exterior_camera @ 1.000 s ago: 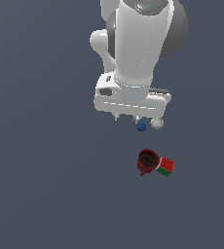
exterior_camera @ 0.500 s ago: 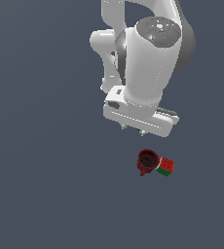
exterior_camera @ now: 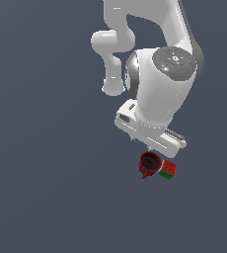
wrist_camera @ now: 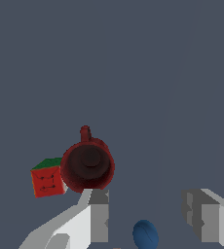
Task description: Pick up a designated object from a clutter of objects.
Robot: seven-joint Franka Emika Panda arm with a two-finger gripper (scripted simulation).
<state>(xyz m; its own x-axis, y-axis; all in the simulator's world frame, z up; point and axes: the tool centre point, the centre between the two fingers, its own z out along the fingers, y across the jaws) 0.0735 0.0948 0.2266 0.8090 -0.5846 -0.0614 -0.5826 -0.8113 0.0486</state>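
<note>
- Your big white arm (exterior_camera: pixel 160 94) hangs over the gray floor (exterior_camera: pixel 46 173). It leans down toward the little pile, most likely so its hand can drop on the mug from above.
- Your gripper (wrist_camera: pixel 145 214) is spread wide, and nothing is held between its two fingers. You can see this in the wrist view. In the exterior view the arm's body hides all but the tips of the fingers.
- The dark red mug (wrist_camera: pixel 88 165) is the thing you want. It stands upright on the floor, open side up, so you look right into its dark inside. Its small handle (wrist_camera: pixel 85 133) points away from the gripper.
- One finger (wrist_camera: pixel 98 214) sits just by the mug's rim. The mug is not between the two fingers yet, so I think you need to slide sideways a bit before you close.
- The red-and-green cube (wrist_camera: pixel 48 177) sits right against the mug. Watch out, you could bump it.
- The small blue ball (wrist_camera: pixel 145 235) shows in the gap between the fingers. Do not grab it by mistake.
- I cannot see the whitish ball.
</note>
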